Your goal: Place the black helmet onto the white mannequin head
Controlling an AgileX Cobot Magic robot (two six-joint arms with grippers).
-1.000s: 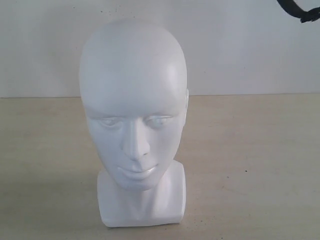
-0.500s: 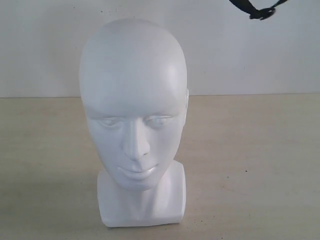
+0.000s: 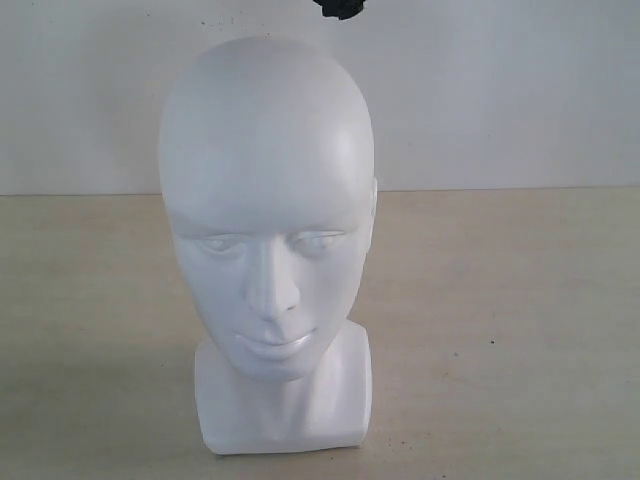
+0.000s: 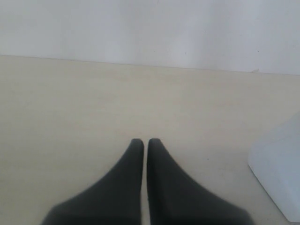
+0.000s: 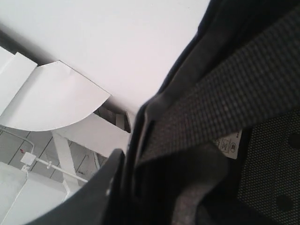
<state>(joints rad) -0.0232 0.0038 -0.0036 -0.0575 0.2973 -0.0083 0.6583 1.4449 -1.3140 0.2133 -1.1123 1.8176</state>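
Right up against my right wrist camera, the right gripper (image 5: 123, 161) clamps the rim of the black helmet (image 5: 220, 93). Its strap and mesh lining fill the view, and a small white tag (image 5: 228, 143) carries printed symbols I cannot read. My left gripper (image 4: 143, 143) hangs over the table (image 4: 70, 103), jaws pressed together on nothing. In the exterior view the white mannequin head (image 3: 265, 200) stands upright at centre frame. A black scrap of the helmet pokes in at the top edge above it.

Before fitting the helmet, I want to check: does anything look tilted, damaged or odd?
Nothing stands out. The white mannequin head stands upright, undamaged, on the table; only a bit of the black helmet shows above it.
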